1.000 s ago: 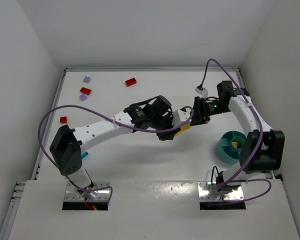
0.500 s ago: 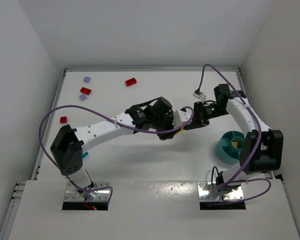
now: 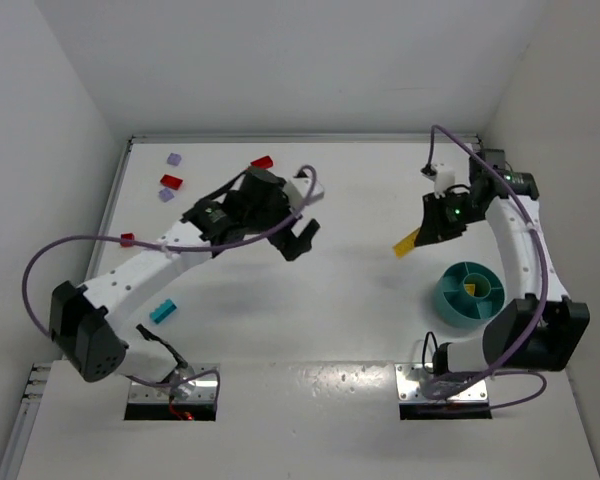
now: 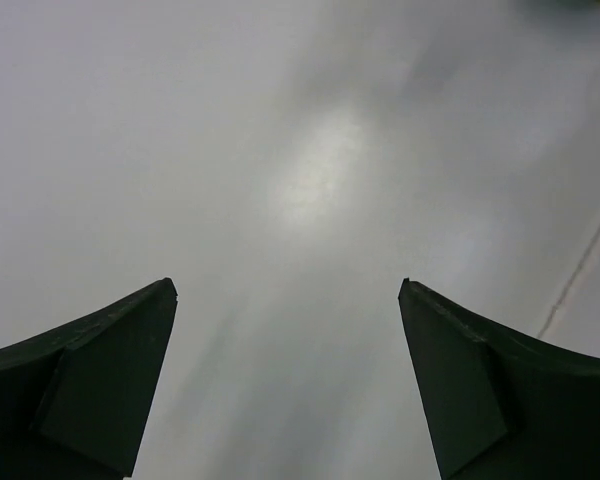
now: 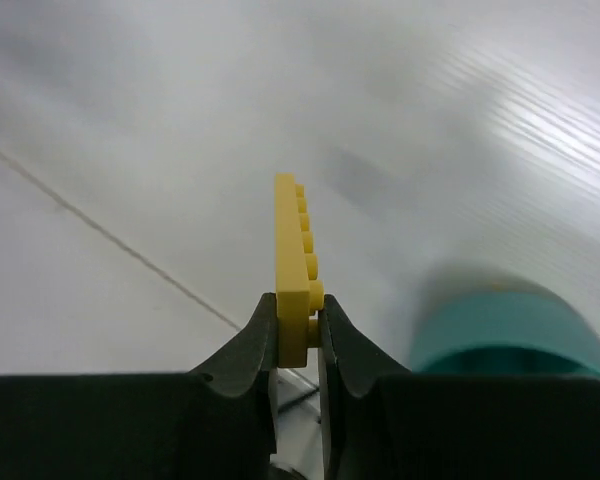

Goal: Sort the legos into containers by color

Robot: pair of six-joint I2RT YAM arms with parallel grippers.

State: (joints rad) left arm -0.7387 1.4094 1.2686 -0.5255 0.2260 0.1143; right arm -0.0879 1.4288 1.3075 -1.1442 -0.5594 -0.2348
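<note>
Pinching the yellow lego (image 5: 295, 265) by one end in my right gripper (image 5: 298, 325), near the teal dish (image 3: 468, 296), I should centre it over the compartment already holding yellow before letting go; my left gripper (image 4: 285, 290) gapes wide, empty.

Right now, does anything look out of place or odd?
Only the yellow lego plate: the right gripper pinches it by one end, so most of it juts out unsupported. Nothing looks spilled or damaged.
</note>
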